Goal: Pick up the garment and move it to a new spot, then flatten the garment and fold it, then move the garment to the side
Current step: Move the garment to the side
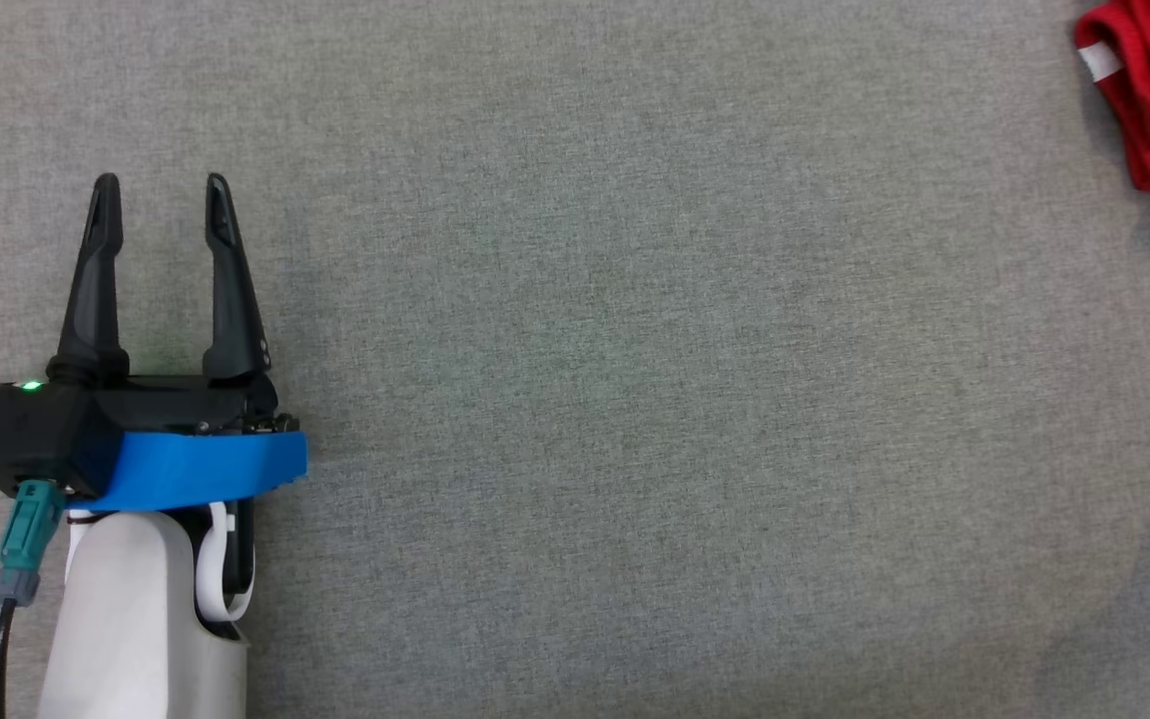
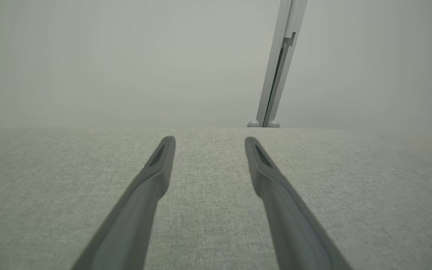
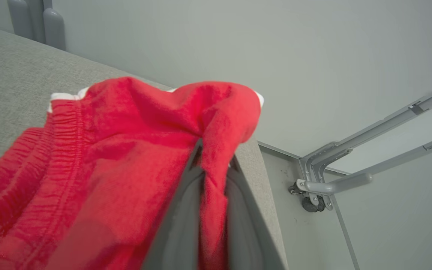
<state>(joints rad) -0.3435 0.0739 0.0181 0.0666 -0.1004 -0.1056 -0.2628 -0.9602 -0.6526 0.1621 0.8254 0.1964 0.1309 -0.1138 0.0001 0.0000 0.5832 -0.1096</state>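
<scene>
The right tool (image 3: 216, 157) pinches a fold of the soft, limp red garment (image 3: 126, 150) at far right of the worktop (image 1: 635, 399); its elastic waistband (image 3: 66, 131) likely gives firmer hold. The left tool (image 1: 163, 185) stands open, empty.

The left gripper (image 1: 162, 190) sits at 8 o'clock in the head view, its two dark fingers wide apart and pointing to 12 o'clock. The right gripper (image 3: 214, 161) is squeezed tight on the red garment (image 3: 118, 157).

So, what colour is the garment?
The garment is red; best seen in the right wrist view.
</scene>
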